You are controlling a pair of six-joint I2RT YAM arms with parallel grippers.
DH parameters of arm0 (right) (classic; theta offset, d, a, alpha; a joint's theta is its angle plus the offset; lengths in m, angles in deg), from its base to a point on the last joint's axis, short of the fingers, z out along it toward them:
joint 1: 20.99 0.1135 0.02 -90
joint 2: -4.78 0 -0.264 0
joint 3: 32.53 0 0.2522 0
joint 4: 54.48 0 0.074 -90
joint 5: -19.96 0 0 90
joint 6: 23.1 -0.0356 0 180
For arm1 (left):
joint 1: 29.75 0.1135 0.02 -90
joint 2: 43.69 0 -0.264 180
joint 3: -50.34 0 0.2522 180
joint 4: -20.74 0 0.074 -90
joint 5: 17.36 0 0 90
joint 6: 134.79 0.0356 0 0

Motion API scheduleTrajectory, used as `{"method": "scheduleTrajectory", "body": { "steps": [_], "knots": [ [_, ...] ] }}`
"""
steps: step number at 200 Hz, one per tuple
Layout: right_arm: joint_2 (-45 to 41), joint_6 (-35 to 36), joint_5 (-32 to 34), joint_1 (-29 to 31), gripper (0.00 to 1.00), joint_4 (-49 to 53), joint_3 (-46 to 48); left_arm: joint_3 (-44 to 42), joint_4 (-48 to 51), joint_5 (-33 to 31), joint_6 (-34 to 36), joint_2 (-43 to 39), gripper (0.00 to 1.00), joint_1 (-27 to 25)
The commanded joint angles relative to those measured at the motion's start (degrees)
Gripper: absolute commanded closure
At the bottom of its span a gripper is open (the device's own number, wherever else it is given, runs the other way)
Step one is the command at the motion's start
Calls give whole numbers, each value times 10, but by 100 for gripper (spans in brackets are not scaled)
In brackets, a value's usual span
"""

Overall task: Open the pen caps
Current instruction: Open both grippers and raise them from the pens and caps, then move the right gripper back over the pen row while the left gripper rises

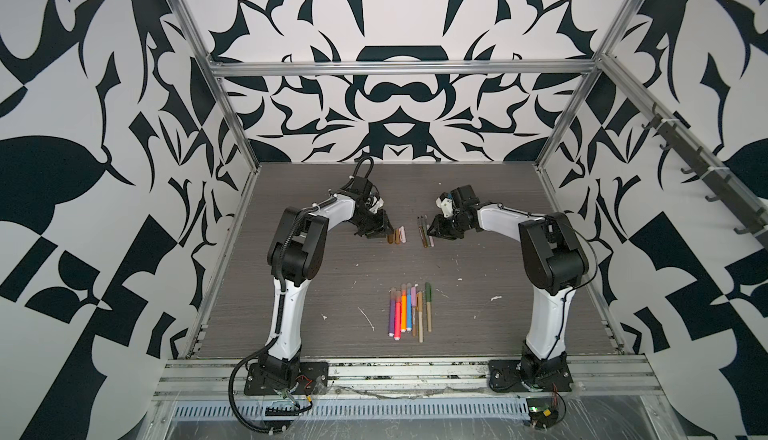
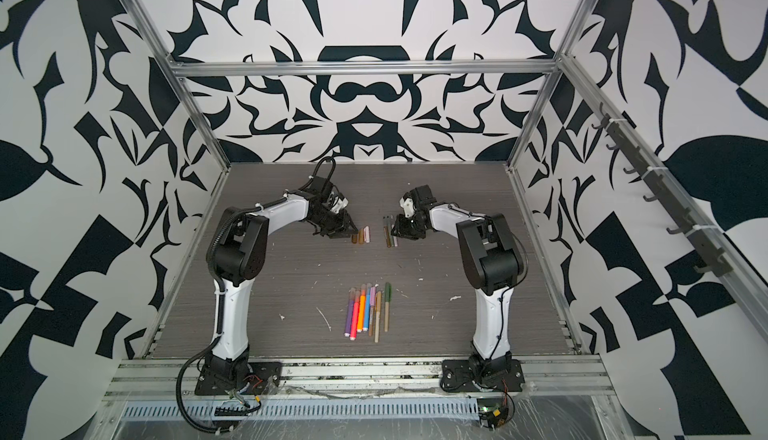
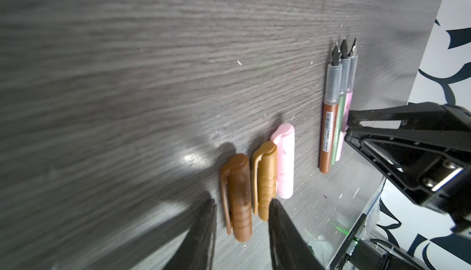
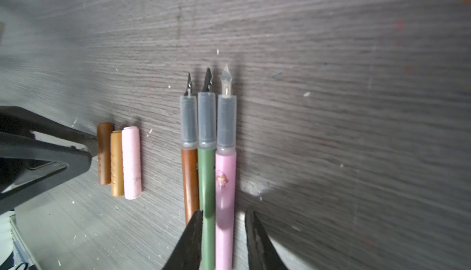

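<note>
We saw the grey table [image 1: 332,259] boxed in by patterned walls [image 1: 395,126] at the back and both sides, with an aluminium frame [image 1: 395,69] running along them. Both arms reached in from the front rail and bent toward the middle of the far half. The widest open floor lay between that far cluster and the row of capped pens [image 1: 409,311] near the front edge, with only white specks on it. More bare table stretched behind the grippers to the back wall. A narrow clear strip separated the loose caps from the uncapped pens. The left gripper [image 3: 242,201] sat low over the table with its jaws partly apart. The brown cap [image 3: 238,179] lay between them on the table with a gap on the outer side, so nothing was clamped. One finger overlapped the end of the tan cap [image 3: 265,179], and we could not tell whether it touched. The pink cap [image 3: 284,161] lay just beside the tan one, outside the jaws. The right gripper [image 4: 224,211] was likewise partly open and gripped nothing. The pink pen [image 4: 225,179] and the green pen [image 4: 207,179] lay between its fingers, with free space beside the pink one. The brown pen [image 4: 190,179] lay alongside them, all three side by side with their nibs bare.
</note>
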Motion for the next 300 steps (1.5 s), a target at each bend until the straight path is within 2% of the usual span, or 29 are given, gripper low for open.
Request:
{"method": "scheduleTrajectory", "body": {
  "steps": [1,30,63,99,148,259,300],
  "knots": [
    [-56,-5,-14,-4,68,-9,13,7,11,12,4,-3,62,3],
    [-115,-7,-14,-4,63,-10,51,3,-2,29,-8,2,62,7],
    [-220,-18,-5,-4,59,-19,141,1,-15,50,-19,13,62,8],
    [-325,-33,14,-4,59,-13,233,-1,-20,56,-24,15,62,7],
    [-413,-51,24,-3,59,6,290,-1,-21,60,-28,19,62,7],
    [-446,-62,34,-4,59,20,310,-3,-16,55,-30,14,62,7],
    [-465,-67,37,-4,59,33,322,-20,-32,30,-42,-22,62,8]
  ]
}}
